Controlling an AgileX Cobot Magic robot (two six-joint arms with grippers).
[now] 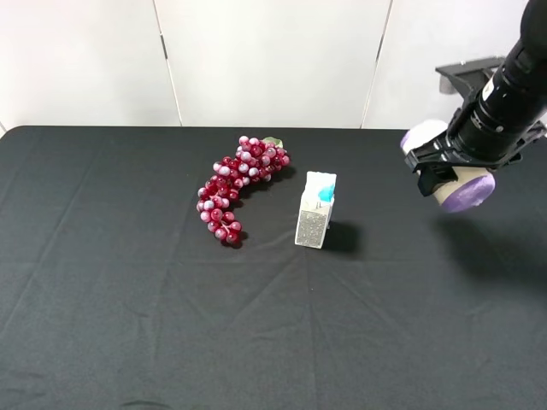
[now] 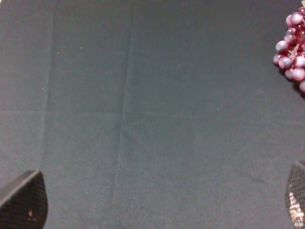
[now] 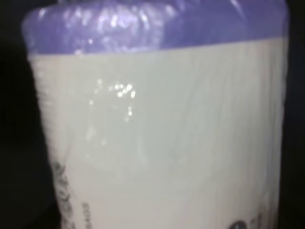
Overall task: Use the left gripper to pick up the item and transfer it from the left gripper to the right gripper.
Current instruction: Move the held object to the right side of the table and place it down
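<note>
The item, a roll with lilac ends [image 1: 468, 193] and a cream label, hangs in the air over the table's right side. My right gripper [image 1: 449, 166] is shut on it, the black claw wrapped round its middle. In the right wrist view the roll [image 3: 162, 133] fills the frame, with its lilac end along one edge and small dark print at the other. My left gripper [image 2: 159, 205] is open and empty over bare black cloth, with only its two fingertips [image 2: 24, 202] showing. The left arm is out of the exterior view.
A red grape bunch [image 1: 238, 184] lies mid-table and also shows at the edge of the left wrist view [image 2: 293, 47]. A white-and-grey carton with a blue top [image 1: 315, 210] stands upright just right of it. Black cloth [image 1: 128, 282] covers the table.
</note>
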